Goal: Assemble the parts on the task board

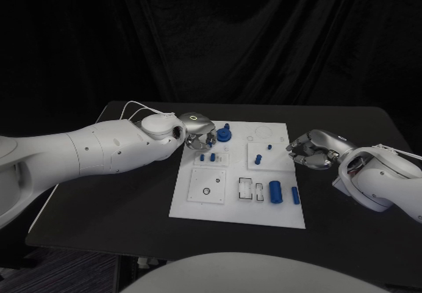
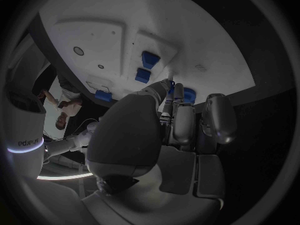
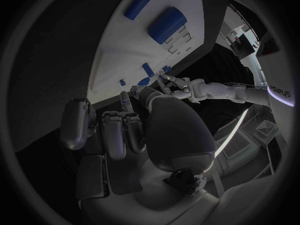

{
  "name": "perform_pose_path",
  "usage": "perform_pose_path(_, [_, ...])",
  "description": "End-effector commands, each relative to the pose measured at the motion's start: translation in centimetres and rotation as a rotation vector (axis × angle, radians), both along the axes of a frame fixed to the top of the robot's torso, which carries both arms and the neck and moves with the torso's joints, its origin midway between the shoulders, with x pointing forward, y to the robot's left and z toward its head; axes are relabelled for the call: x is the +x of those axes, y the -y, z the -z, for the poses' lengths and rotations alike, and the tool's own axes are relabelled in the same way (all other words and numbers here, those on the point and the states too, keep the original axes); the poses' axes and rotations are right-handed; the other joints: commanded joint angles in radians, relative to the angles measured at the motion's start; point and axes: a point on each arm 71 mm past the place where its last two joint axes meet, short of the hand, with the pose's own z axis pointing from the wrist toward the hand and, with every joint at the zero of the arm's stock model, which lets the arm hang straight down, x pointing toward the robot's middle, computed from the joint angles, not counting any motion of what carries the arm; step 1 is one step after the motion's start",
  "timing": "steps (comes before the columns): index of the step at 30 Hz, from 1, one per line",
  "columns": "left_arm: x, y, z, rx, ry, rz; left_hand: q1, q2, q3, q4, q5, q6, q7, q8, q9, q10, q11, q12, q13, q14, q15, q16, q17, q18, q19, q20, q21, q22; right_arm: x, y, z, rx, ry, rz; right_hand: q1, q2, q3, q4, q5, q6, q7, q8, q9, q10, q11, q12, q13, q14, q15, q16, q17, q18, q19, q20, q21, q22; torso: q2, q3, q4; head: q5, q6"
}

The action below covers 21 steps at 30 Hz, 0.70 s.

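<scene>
The white task board (image 1: 198, 204) lies in the middle of the black table. My left hand (image 1: 200, 138) hovers at its far left corner, fingers bunched right beside an upright blue part (image 1: 225, 133). In the left wrist view that blue part (image 2: 189, 95) peeks out behind the fingertips (image 2: 178, 97); whether they grip it is hidden. Two small blue pegs (image 1: 207, 157) stand just below the hand. My right hand (image 1: 312, 150) sits at the board's right edge, fingers curled in with nothing in them (image 3: 119, 130).
On the board stand a blue peg (image 1: 258, 160), a thick blue cylinder (image 1: 275, 191) and a slim blue piece (image 1: 294, 195) near the right side. A square plate with a round hole (image 1: 207, 185) sits at the left. Bare table (image 1: 114, 201) surrounds the board.
</scene>
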Motion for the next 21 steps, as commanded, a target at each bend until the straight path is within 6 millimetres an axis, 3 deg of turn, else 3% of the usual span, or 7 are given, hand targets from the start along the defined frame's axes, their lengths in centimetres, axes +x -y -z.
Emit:
perform_pose_path(1, [-0.11, 0.09, 0.13, 0.007, -0.003, 0.005, 0.005, -0.010, 0.006, -0.004, 0.003, -0.005, 0.000, -0.005, -0.001, 0.004, 0.006, -0.004, 0.000, -0.003, 0.000, -0.003, 0.000, 0.003, -0.006, 0.000, -0.005, 0.157, -0.02, 0.04, 0.17, -0.008, -0.010, 0.009, -0.001, -0.004, 0.006, -0.001, 0.004, 0.003, 0.002, 0.001, -0.001, 0.044, 0.004, -0.006, 0.208, 0.086, 0.004, -0.005, 0.205, 0.019, -0.006, 0.001, -0.004, 0.160, 0.000, -0.0003, 0.0004, 0.000, 0.000])
perform_pose_path(21, [-0.09, 0.69, 0.42, 0.011, -0.015, 0.015, 0.005, -0.012, 0.009, -0.007, 0.002, -0.017, -0.001, -0.013, -0.006, 0.006, 0.007, -0.003, 0.003, -0.004, 0.002, -0.005, -0.003, 0.003, -0.007, 0.001, -0.007, 0.157, -0.07, 0.02, 0.28, -0.013, -0.021, 0.008, -0.002, -0.003, 0.007, -0.001, 0.003, 0.003, 0.002, 0.001, -0.001, 0.044, 0.004, -0.006, 0.208, 0.086, 0.004, -0.005, 0.204, 0.019, -0.006, 0.001, -0.006, 0.159, 0.001, -0.0001, -0.0013, 0.002, 0.000])
